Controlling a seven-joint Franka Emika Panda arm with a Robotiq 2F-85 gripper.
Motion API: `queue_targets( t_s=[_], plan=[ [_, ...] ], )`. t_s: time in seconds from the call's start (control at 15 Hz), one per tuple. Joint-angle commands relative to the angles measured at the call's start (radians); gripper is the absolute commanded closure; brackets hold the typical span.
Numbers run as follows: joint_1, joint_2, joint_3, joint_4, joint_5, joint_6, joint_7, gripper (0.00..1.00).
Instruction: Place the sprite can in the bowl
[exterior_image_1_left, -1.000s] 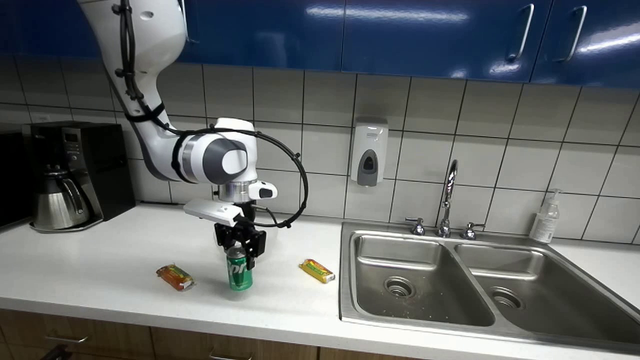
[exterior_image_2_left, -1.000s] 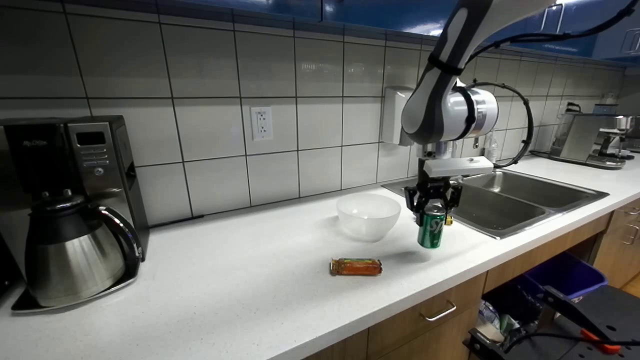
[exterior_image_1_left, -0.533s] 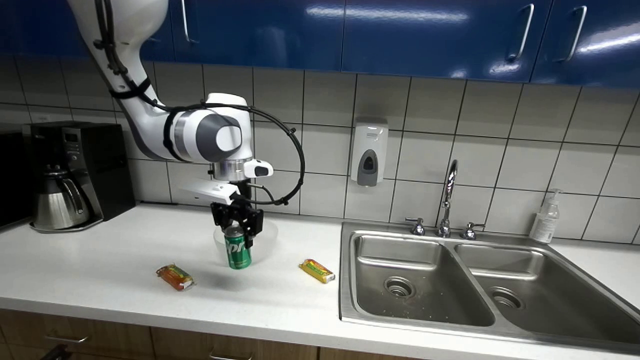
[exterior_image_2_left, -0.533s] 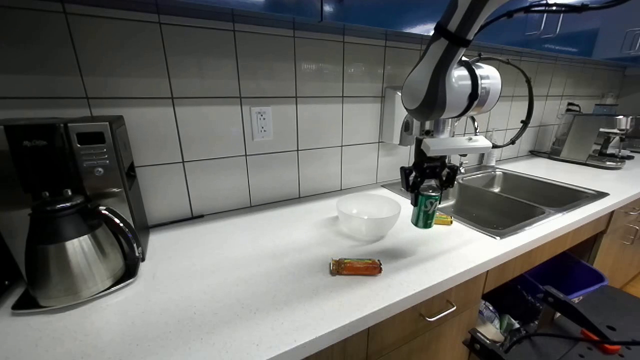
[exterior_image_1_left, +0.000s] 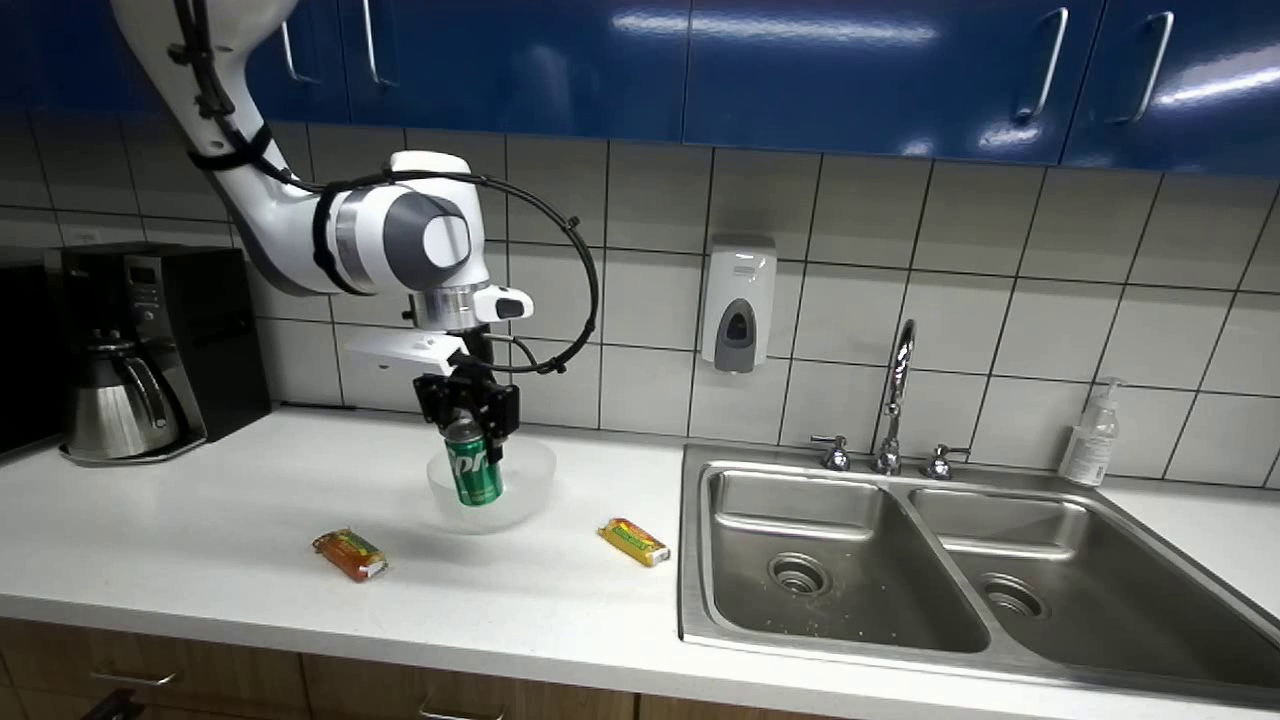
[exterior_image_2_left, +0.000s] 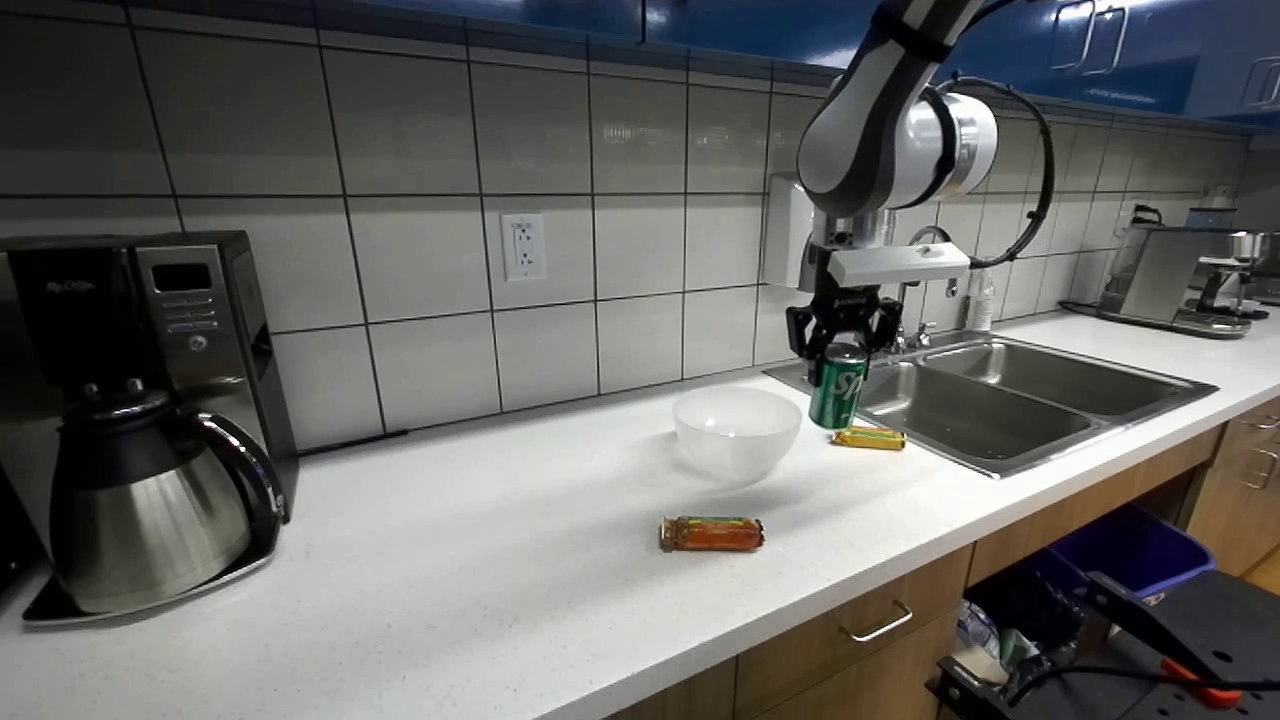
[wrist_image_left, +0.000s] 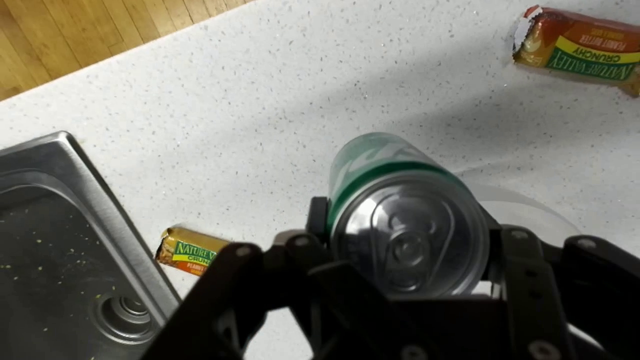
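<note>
The green sprite can hangs in the air, slightly tilted, in my gripper. In an exterior view the can is right of the translucent bowl, its base near rim height, apart from the bowl. In an exterior view the can overlaps the bowl, which stands behind it. In the wrist view the can's silver top fills the space between the fingers of the gripper. Part of the bowl's rim shows right of the can; the rest is hidden by the gripper.
An orange packet and a yellow packet lie flat on the counter. The steel sink with its faucet is beyond the yellow packet. A coffee maker stands at the far end. Blue cabinets hang above.
My gripper has risen with the can in it and moved slightly back toward the wall and the bowl. The can has become slightly tilted. Bowl and packets have not moved.
</note>
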Motion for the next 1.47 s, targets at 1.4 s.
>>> queue_targets(
  t_s=[1.4],
  plan=[
    [0.158, 0.359, -0.073, 0.389, -0.065, 0.013, 0.347, 0.61]
  ],
)
